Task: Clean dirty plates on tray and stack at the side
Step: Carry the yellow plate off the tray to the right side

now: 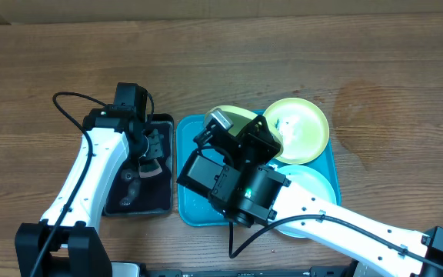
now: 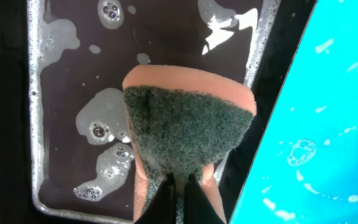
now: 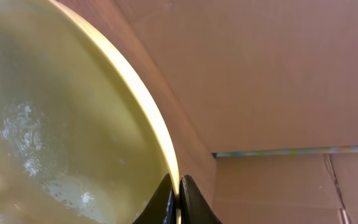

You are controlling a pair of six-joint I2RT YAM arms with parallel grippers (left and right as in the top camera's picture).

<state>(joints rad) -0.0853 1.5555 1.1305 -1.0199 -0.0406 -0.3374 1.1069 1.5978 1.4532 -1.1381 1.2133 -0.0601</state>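
**A:** Wood-grain brown tabletop [image 1: 321,46]. What's the biggest thing on it?

**B:** Turquoise tray [image 1: 188,132], close to the near edge where the arm bases sit, roughly midway along. Wet, beaded with drops. Black tray [image 1: 160,204] just beside it, toward the left edge, holding dark water with foam patches [image 2: 101,121].

**A:** Plates?

**B:** Three, all at the turquoise tray.
- The flat yellow-green plate [image 1: 302,131] is at the tray's far right corner, lapping over the rim.
- The light blue plate [image 1: 314,188] is at the near right corner, partly under the right arm.
- The held plate [image 3: 55,124], also yellow-green, is raised and tilted over the tray's far side, its surface wet.

**A:** Smaller items?

**B:** One sponge [image 2: 188,134], orange with a green scouring face, above the black tray. Can't tell if it touches the water.

**A:** Tools?

**B:** Right tool [image 3: 178,199] pinches the held plate's rim, one finger on each face. Left tool [image 2: 179,193] is pressed onto the sponge's narrow end, gripping it.
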